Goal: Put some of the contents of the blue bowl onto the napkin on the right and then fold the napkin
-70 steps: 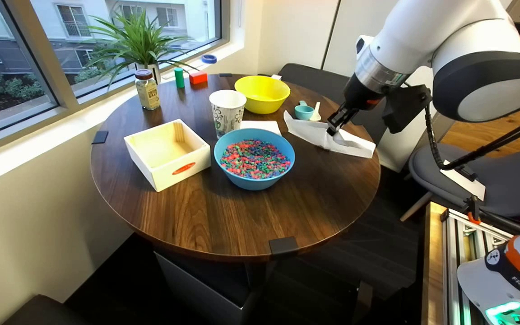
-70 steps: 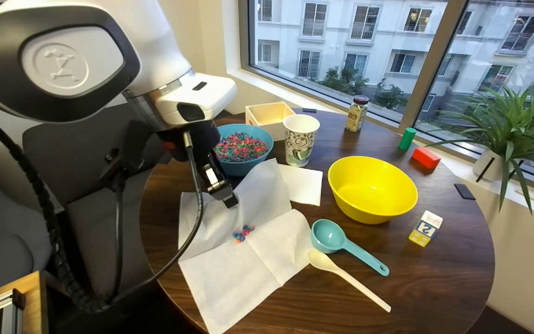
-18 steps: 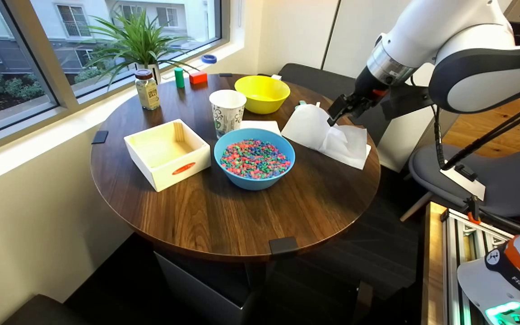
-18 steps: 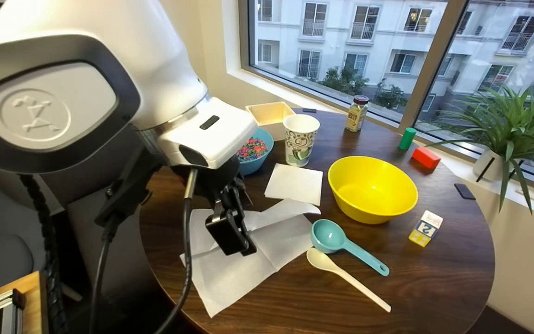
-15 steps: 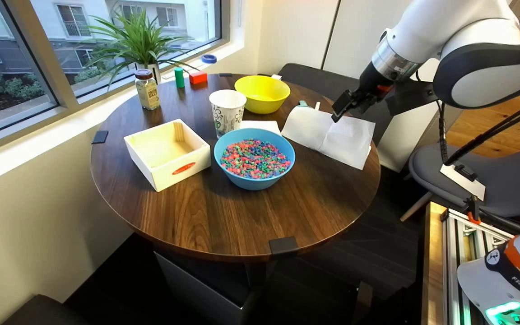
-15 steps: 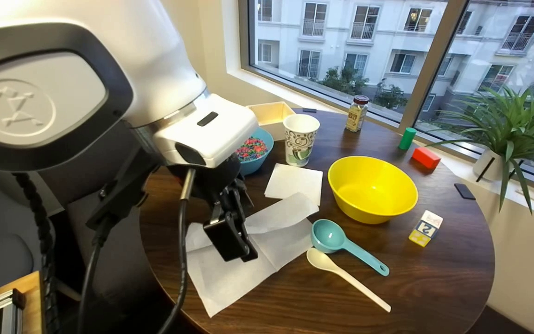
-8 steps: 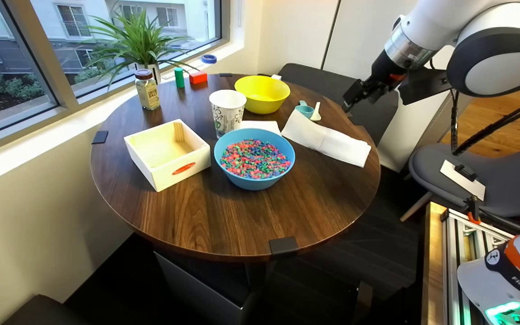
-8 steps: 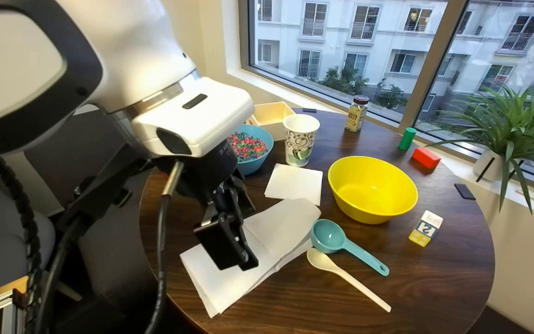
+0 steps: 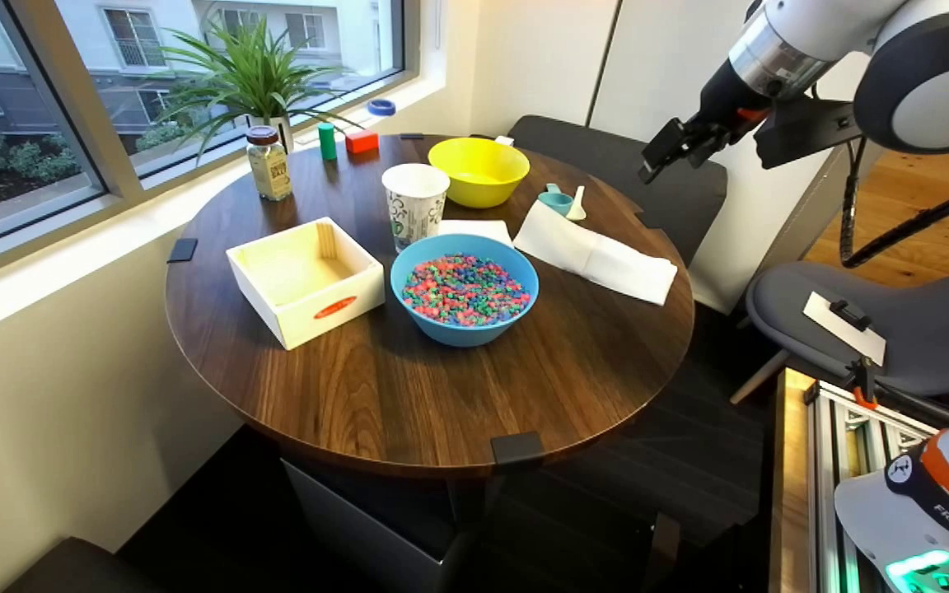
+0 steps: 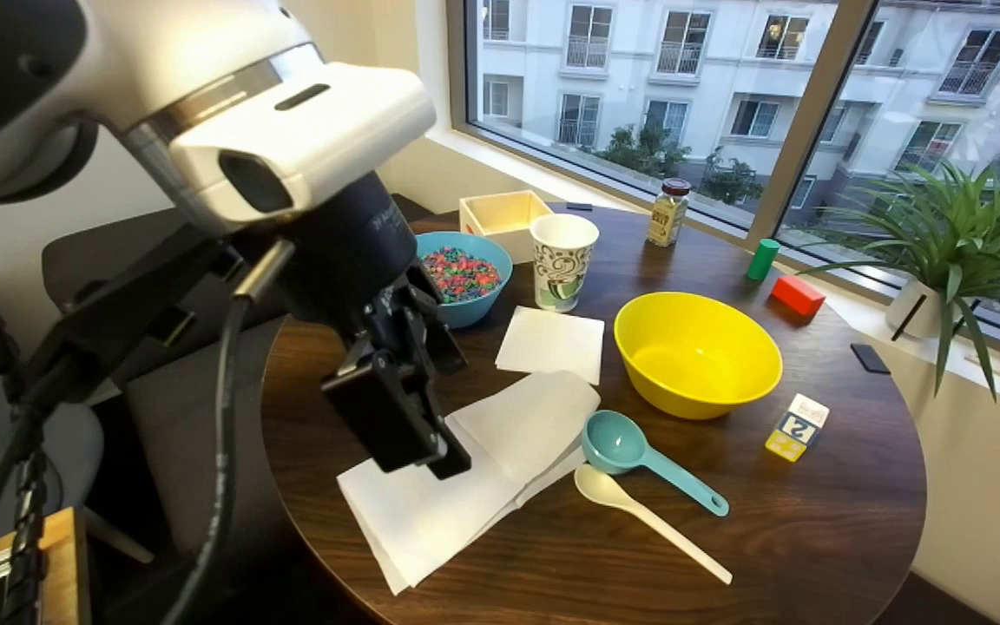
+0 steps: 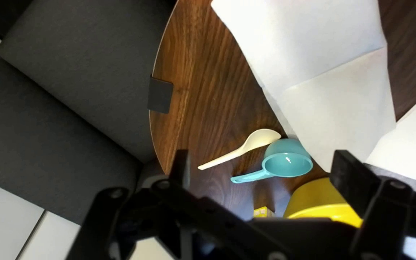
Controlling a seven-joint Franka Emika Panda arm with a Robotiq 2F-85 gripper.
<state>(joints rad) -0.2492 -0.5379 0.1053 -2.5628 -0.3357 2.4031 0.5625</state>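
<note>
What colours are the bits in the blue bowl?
Mostly pinkish red, green and blue; the bits show best in an exterior view.

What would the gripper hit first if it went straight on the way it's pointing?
Probably the napkin, at its edge near the spoon, or the tabletop just beside it; the gripper hangs above, and depth is unclear.

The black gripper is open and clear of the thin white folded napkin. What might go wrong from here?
The thin white folded napkin is uneven: its lower layer shows past the upper, so anything inside could escape.
It lies beside the teal long-handled scoop and near the long cream spoon; another fold could shift them.
One end seems to meet the flat stack of white square sheets; the open black gripper might pinch both.
</note>
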